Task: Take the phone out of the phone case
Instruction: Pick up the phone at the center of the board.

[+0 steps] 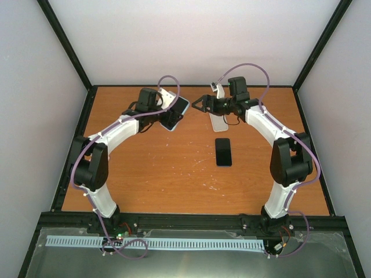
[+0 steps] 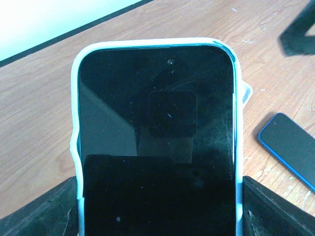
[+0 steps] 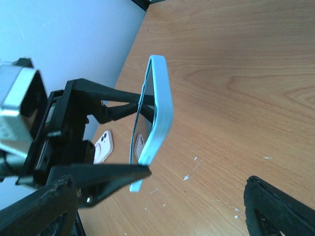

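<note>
The job looks barely begun. The phone (image 2: 157, 108) sits inside its pale case (image 2: 75, 88), with the case rim framing the dark screen on the three sides that show. The rim has a small kink low on one long side, but I cannot tell whether that is the case starting to peel away. The left claw (image 2: 157, 206) grips the cased phone across its lower part and holds it up off the table (image 1: 156, 174), toward the far middle. The right claw (image 1: 199, 105) is spread wide and holds nothing. It hangs just beside the cased phone, facing its edge without touching it. By my judgement the whole removal is left to do: the free claw has to catch the case or the phone and pull the two apart. As for the count, there are two arms and two claws. One phone is in a case in the left claw. One more dark phone (image 1: 223, 152) lies flat on the table nearer the arms. One white flat piece (image 1: 219, 122) with camera rings lies under the left arm; whether it is a phone or a bare case I cannot tell.
</note>
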Controlling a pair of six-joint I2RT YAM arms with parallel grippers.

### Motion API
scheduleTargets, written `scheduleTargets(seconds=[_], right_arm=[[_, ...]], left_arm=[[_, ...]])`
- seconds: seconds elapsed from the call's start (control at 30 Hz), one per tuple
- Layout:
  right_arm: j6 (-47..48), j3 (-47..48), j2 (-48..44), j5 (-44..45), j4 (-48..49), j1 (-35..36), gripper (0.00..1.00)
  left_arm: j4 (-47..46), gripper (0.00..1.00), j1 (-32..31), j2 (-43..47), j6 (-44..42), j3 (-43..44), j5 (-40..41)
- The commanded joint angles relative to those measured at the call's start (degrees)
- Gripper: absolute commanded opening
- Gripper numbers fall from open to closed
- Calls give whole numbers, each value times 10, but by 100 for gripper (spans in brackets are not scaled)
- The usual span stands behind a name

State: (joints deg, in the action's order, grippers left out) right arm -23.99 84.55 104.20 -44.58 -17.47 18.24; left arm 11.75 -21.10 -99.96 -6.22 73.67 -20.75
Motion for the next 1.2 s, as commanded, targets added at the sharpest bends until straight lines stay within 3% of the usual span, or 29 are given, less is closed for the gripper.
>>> scheduleTargets(seconds=[0.0, 0.47, 0.77, 0.97, 1.07, 1.17], right_arm=[[-53, 24, 19, 21, 25, 18, 87], [-121, 26, 51, 2, 73, 43, 53], [-130, 41, 68, 1, 76, 43, 28], [-125, 51, 72, 5, 73, 41, 16], [-118, 56, 72, 6, 69, 38, 8], [-109, 60, 71, 5, 68, 35, 3]], left_arm=[[-62, 47, -34, 20, 33, 41, 22], [-75, 45, -62, 22, 32, 51, 35], [-94, 44, -74, 41, 22, 32, 32], [-100, 44, -76, 48, 19, 20, 42], [-102, 48, -77, 52, 14, 12, 43], [-101, 61, -77, 58, 10, 2, 46]])
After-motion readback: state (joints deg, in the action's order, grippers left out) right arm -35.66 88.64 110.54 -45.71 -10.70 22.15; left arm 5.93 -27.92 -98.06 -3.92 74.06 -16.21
